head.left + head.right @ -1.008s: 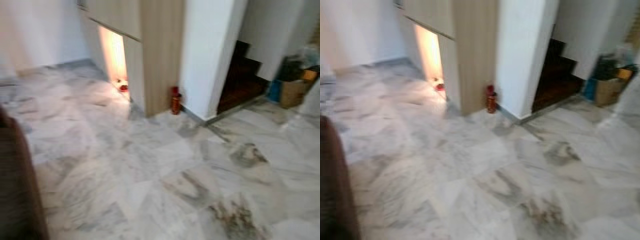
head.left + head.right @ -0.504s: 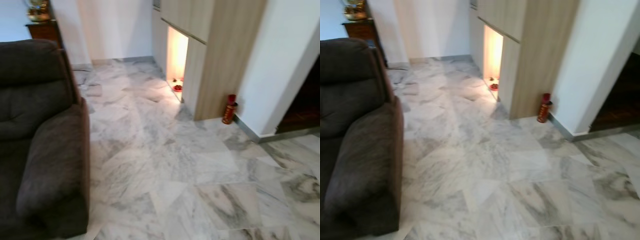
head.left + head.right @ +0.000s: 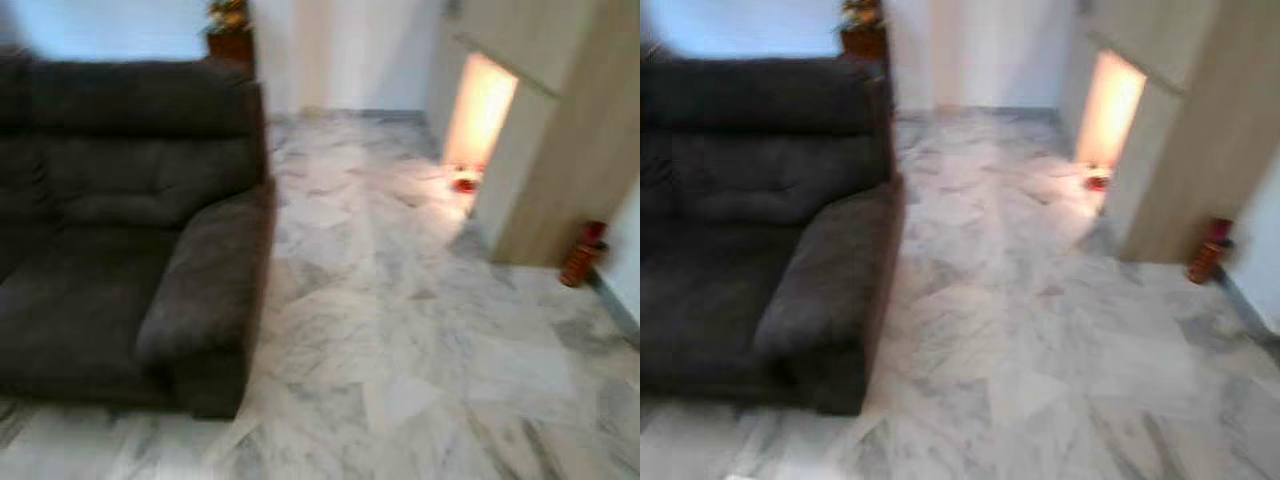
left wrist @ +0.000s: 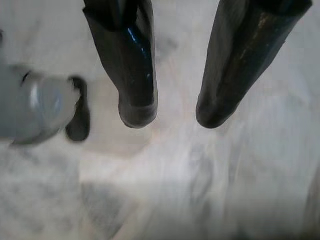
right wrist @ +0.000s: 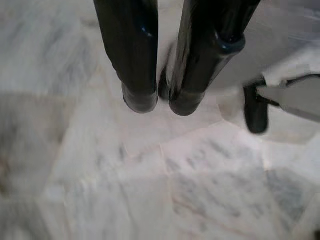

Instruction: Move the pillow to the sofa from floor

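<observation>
left eye view: a dark sofa (image 3: 130, 230) stood on the robot's left, its near armrest (image 3: 205, 290) running down toward the camera, and pale marble floor (image 3: 400, 340) spread to the right. a wooden cabinet (image 3: 560, 130) with a lit niche (image 3: 480, 120) stood far right, a small red canister (image 3: 582, 255) at its foot. the picture was blurred. no pillow lay on the stretch of floor seen here, so where it was could not be told.

right eye view: the same scene, the sofa seat bare of any cushion.

left wrist view: the left gripper (image 4: 172, 112) hung over marble, its two black fingers (image 4: 132, 75) well apart and holding nothing. a grey part of the robot's own body was beside them.

right wrist view: the right gripper (image 5: 162, 102) hung over the floor too, fingers nearly together, with only a slim gap, and nothing between them.

judgement: the step in hand looked like searching for the pillow. doing it well would mean settling the head so the blur clears, scanning the floor beside and in front of the sofa, and keeping both arms low and clear of the armrest while walking.
</observation>
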